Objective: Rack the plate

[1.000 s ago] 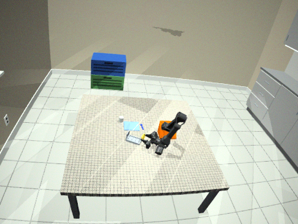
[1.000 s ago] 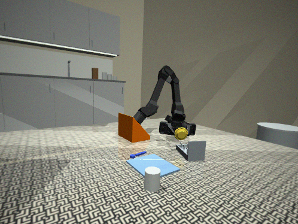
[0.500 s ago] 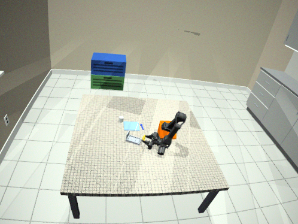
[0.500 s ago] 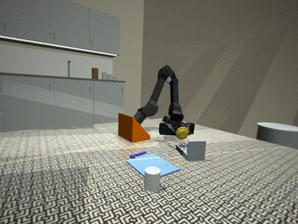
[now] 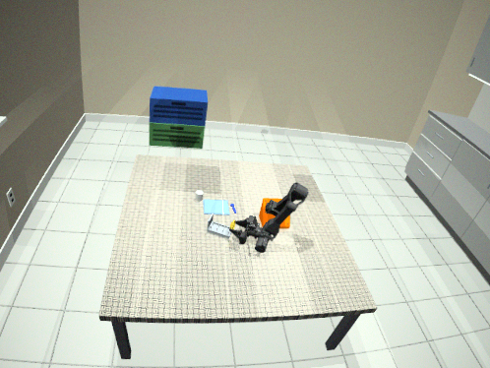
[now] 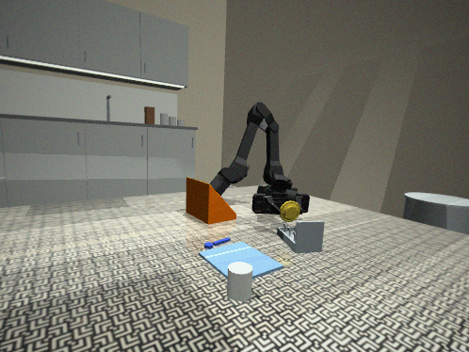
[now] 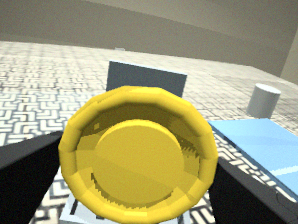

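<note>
The yellow round plate (image 5: 232, 224) (image 6: 290, 211) (image 7: 137, 165) stands nearly on edge. My gripper (image 5: 233, 226) (image 6: 289, 210) (image 7: 138, 153) is shut on the plate, with a dark finger at each side of its rim. The grey dish rack (image 5: 218, 229) (image 6: 309, 237) (image 7: 146, 77) has a tall panel at one end and small rails on its base. The plate is held at the rack's end away from that panel, above table height in the exterior view. In the wrist view the plate hides most of the rack's base and the rails.
A light blue mat (image 5: 213, 207) (image 6: 240, 260) (image 7: 260, 132) lies beside the rack. A blue utensil (image 5: 233, 209) (image 6: 218, 243) lies by the mat. A white-grey cup (image 5: 199, 196) (image 6: 239, 282) (image 7: 263, 101) stands beyond it. An orange wedge-shaped block (image 5: 284, 221) (image 6: 207, 202) stands near the arm.
</note>
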`<state>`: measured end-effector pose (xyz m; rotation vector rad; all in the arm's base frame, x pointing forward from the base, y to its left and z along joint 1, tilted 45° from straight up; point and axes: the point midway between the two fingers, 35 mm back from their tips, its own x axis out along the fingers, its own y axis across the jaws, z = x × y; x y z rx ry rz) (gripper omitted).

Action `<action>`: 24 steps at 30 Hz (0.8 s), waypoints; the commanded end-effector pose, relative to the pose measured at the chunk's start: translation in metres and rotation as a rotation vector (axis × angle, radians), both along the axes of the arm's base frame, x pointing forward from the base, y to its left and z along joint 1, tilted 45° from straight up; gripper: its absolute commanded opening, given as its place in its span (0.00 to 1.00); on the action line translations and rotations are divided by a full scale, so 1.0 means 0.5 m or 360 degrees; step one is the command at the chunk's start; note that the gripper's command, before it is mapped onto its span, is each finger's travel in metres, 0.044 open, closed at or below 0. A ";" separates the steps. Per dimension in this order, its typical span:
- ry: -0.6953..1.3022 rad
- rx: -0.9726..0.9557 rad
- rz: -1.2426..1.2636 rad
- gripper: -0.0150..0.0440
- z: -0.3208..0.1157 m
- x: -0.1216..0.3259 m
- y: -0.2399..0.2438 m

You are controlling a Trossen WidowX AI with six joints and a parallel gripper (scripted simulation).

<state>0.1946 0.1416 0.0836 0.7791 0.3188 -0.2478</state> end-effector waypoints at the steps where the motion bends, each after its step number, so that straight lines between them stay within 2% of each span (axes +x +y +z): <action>1: 0.0001 -0.0006 0.0003 0.25 -0.003 0.006 -0.002; 24: -0.0009 0.0012 -0.0006 0.25 -0.020 0.058 -0.012</action>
